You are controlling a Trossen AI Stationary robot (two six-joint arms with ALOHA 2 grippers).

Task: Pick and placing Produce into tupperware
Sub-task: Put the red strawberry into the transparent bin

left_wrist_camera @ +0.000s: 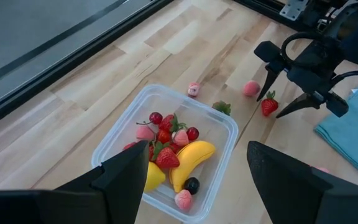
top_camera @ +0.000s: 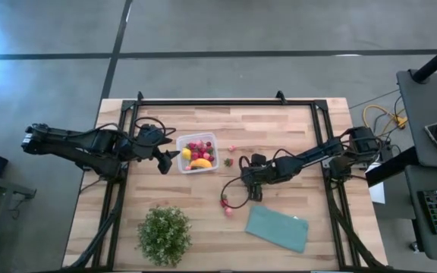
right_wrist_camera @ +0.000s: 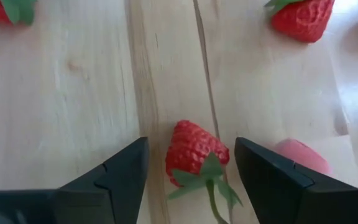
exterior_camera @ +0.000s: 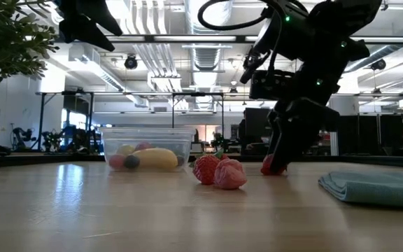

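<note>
Currently the right claw (right_wrist_camera: 191, 162), jaws apart, straddles a strawberry (right_wrist_camera: 194, 152) near the tupperware (top_camera: 197, 153); off-centre closure may squirt it away.

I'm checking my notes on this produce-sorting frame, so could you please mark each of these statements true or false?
1. The banana lies inside the tupperware. True.
2. The right gripper already holds a strawberry off the table. False: its jaws are open, straddling one that lies on the wood.
3. The left gripper hovers open by the tupperware. True.
4. The teal cloth covers the tupperware. False: it lies apart, near the right arm.
</note>
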